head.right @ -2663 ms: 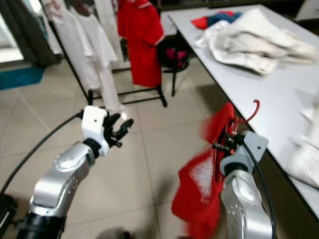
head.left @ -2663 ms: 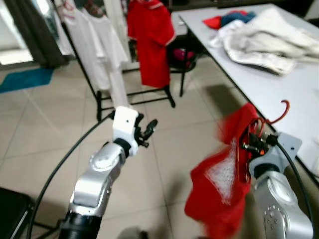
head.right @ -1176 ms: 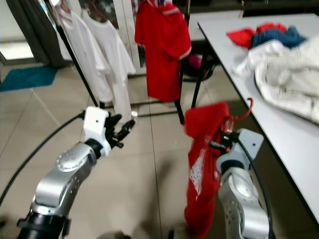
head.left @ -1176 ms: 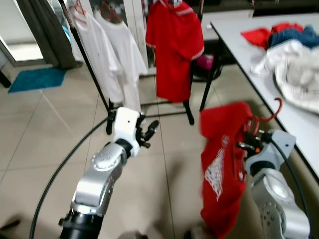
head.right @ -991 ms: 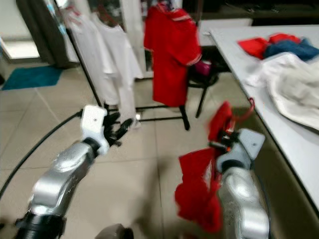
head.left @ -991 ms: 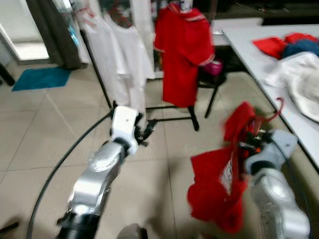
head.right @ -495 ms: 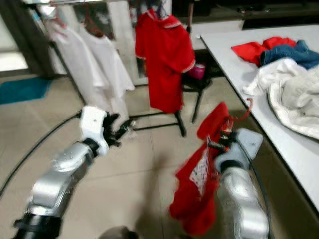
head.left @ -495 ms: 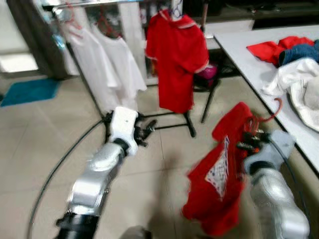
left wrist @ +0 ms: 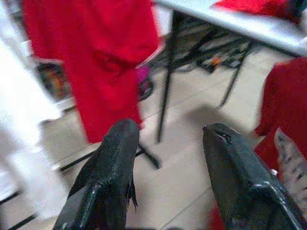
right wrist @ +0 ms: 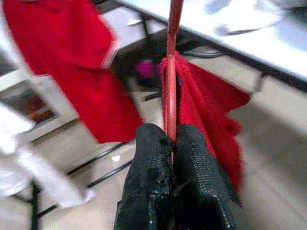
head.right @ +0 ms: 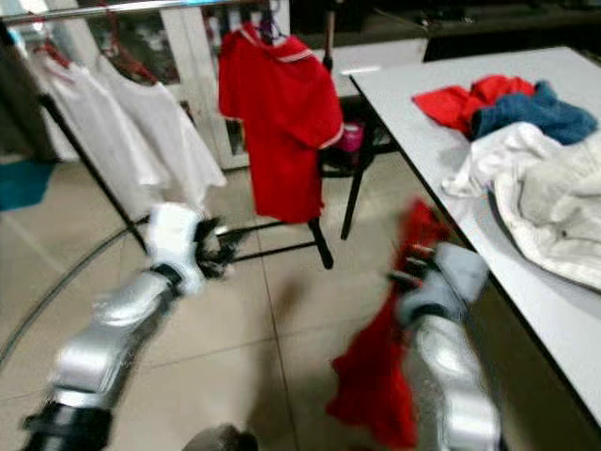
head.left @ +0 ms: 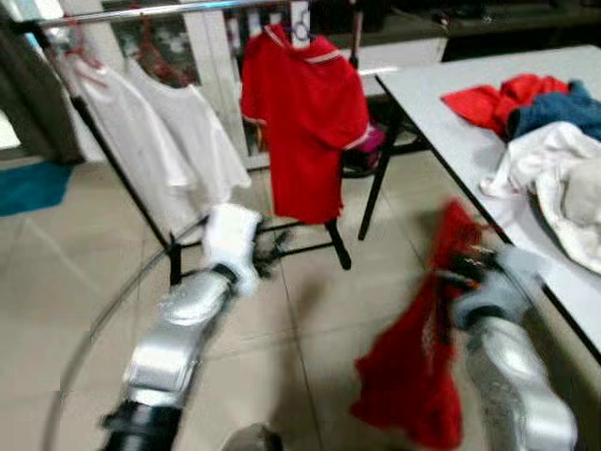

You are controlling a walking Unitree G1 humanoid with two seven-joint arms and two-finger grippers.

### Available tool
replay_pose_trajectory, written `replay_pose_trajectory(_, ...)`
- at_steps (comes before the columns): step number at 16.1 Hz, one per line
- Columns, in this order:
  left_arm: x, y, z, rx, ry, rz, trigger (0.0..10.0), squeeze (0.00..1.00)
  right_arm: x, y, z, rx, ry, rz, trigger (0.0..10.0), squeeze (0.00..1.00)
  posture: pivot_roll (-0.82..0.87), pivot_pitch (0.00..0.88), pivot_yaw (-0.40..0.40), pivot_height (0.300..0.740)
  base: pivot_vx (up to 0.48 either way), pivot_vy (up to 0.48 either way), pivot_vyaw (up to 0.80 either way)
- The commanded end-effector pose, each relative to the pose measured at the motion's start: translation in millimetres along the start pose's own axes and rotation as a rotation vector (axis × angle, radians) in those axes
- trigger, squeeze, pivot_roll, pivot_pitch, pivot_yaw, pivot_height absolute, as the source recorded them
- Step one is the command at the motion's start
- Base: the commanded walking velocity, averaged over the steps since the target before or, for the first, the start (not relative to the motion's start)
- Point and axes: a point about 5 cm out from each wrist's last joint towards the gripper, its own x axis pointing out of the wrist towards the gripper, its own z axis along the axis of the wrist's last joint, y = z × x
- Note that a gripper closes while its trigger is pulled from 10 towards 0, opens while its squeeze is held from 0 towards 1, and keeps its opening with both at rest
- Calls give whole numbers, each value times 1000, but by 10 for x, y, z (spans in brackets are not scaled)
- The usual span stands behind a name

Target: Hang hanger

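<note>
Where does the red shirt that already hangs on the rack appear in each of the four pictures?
Left eye view: red hanging shirt, upper centre, on the rail.
Right eye view: upper centre-left.
Left wrist view: behind the open left gripper, at.
Right wrist view: behind the right gripper, which is shut on the red hanger, at.
Shared landmark: the grey table.

No readable text, label, brand, number or sign anywhere. Views motion-blurred. Pale print on red shirt (left wrist: 288,158) beside left pincer (left wrist: 165,143) too blurred to read.
</note>
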Motion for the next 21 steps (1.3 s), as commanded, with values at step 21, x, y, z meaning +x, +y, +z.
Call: replay_pose_trajectory(21,-26,-19,169,40,-51,-28,10000,0,-110,174,165,-84,35,339,10000,0,5,95,60,740,384,0,305)
